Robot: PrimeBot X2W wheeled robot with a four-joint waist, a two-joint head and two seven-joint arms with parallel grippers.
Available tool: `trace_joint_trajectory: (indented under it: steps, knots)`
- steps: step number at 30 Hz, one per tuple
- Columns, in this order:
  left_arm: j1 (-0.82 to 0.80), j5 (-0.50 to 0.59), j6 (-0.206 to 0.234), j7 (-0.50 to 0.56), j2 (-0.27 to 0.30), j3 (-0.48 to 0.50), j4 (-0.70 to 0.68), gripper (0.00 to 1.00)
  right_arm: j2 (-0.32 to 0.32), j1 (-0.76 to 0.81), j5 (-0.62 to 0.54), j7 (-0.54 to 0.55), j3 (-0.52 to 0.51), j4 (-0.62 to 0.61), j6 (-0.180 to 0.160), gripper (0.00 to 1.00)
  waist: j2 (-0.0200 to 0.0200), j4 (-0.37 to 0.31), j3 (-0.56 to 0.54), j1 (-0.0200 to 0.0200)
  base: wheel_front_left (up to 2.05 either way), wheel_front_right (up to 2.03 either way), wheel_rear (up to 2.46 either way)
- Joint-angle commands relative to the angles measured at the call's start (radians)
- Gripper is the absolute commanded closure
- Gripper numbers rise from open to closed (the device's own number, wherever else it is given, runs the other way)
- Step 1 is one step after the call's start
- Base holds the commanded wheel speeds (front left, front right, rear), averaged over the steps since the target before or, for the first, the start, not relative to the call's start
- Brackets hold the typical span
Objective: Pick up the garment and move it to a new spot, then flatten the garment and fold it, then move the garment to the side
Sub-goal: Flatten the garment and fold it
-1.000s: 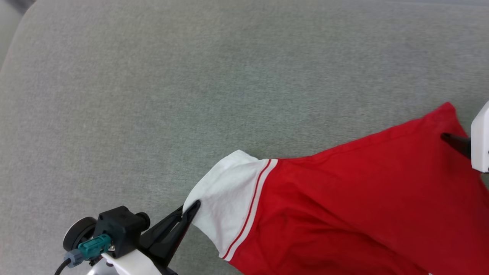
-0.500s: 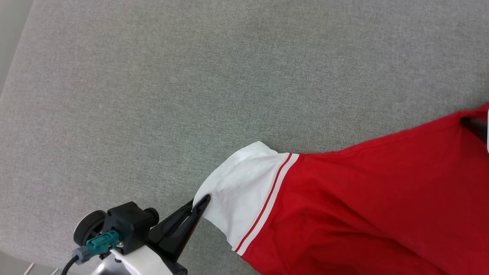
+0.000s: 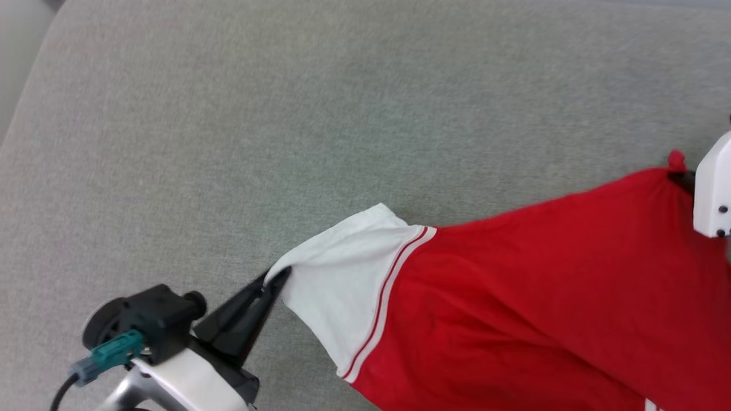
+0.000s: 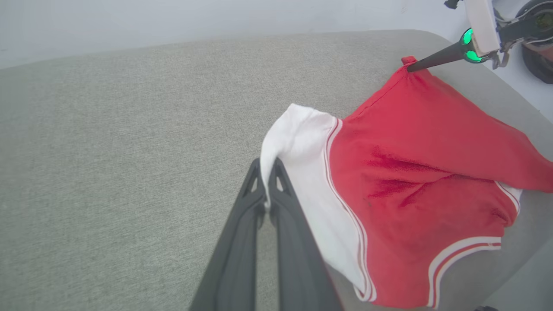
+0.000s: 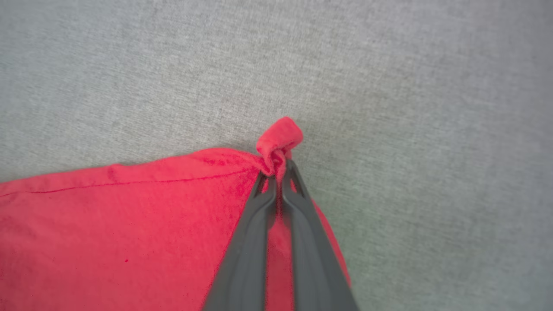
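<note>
— What's at the left?
— The left gripper (image 3: 278, 275); its fingers are pinched together on the edge of the white sleeve (image 3: 337, 297), over the grey cushion (image 3: 228, 114).
— And in the middle?
— The garment (image 3: 514, 297), drawn out between both grippers above the cushion's right part; whether it touches the cushion, I cannot tell.
— The right?
— The right gripper (image 5: 278, 169); clamped on a bunched red corner of the garment.

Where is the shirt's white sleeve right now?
In the head view, the white sleeve sits low near the middle, its edge pinched by the left tool, the red body to its right.
</note>
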Motion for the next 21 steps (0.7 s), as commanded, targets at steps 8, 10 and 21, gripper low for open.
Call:
trace_joint_trajectory:
  steps: [8, 10, 21]
  knots:
    - [-0.02, -0.001, 0.043, -0.032, 0.053, 0.119, -0.062, 1.0, -0.015, -0.065, 0.078, -0.128, -0.006, -0.082, 0.0, 1.0, 0.0, -0.131, -0.158, -0.0001, 0.0, 0.0, 0.0]
    - [-0.038, 0.001, 0.053, -0.044, 0.069, 0.165, -0.085, 1.0, -0.019, -0.08, 0.096, -0.147, -0.014, -0.13, 0.0, 1.0, 0.0, -0.162, -0.189, -0.0001, 0.0, 0.0, 0.0]
    - [-0.206, 0.004, 0.077, -0.109, 0.103, 0.33, -0.144, 1.0, 0.013, -0.148, 0.141, -0.199, -0.031, -0.327, 0.0, 1.0, 0.0, -0.262, -0.264, -0.0001, 0.0, 0.0, 0.0]
